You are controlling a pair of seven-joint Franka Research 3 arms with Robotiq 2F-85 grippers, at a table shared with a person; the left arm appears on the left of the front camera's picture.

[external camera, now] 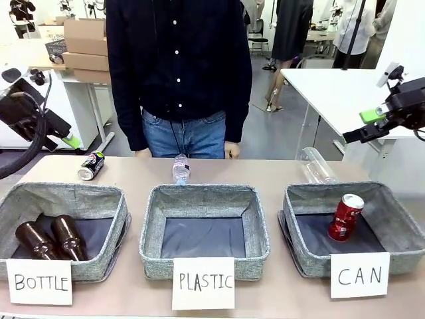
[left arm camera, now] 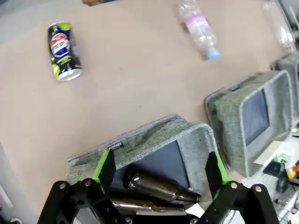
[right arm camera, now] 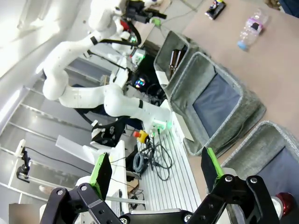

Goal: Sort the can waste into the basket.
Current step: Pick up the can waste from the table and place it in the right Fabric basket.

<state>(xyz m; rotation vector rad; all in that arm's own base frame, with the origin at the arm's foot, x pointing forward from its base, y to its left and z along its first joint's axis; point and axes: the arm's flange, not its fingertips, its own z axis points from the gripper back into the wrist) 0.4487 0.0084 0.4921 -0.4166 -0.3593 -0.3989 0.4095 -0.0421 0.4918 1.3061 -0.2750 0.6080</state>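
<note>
Both hover raised over opposite ends of the desk [external camera: 265,169]: left gripper [left arm camera: 161,158] and right gripper [right arm camera: 155,161], each angled downward, spread wide, holding nothing.

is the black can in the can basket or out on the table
Out. The black can lies on its side on the table beyond the BOTTLE basket, far from the CAN basket.

The left gripper [left arm camera: 161,165] is held high, tilted downward, jaws spread wide (nothing between them); the right gripper [right arm camera: 156,163], also raised, is spread equally wide.
</note>
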